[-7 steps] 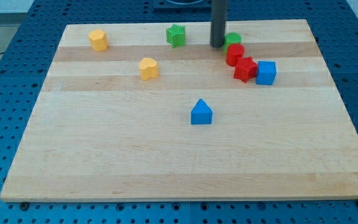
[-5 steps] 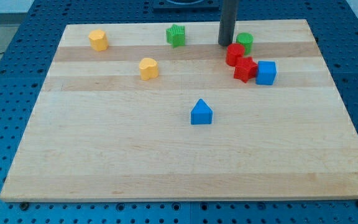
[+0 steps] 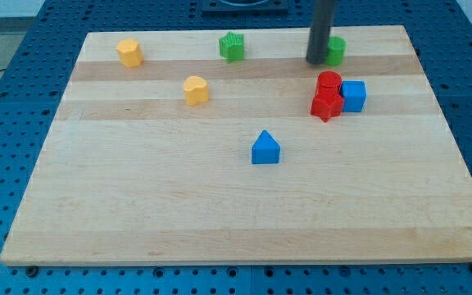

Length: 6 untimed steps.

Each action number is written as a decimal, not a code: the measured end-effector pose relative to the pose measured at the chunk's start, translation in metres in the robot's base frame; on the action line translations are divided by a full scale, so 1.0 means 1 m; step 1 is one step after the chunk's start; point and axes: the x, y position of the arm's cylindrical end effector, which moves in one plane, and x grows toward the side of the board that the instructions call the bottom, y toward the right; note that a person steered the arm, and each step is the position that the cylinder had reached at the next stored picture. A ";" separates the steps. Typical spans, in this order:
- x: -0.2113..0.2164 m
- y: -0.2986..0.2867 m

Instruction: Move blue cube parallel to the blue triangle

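Note:
The blue cube [image 3: 352, 96] sits at the view's right of the wooden board, touching a red cylinder [image 3: 329, 83] and a red star-like block [image 3: 325, 105] on its left. The blue triangle [image 3: 265, 148] lies near the board's middle, below and left of the cube. My tip [image 3: 316, 60] is near the view's top, right beside a green cylinder [image 3: 334, 51], above the red blocks and up-left of the blue cube.
A green star-like block [image 3: 232, 46] lies at the top centre. A yellow block [image 3: 129, 52] sits at the top left and another yellow block [image 3: 195, 89] lies below and right of it. The board's top edge is close behind my tip.
My tip has moved to the view's right along the top, pushing the green cylinder right. The red cylinder and red star shifted right and down against the blue cube.

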 end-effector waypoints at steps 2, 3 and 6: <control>-0.006 0.008; -0.006 0.008; 0.014 -0.013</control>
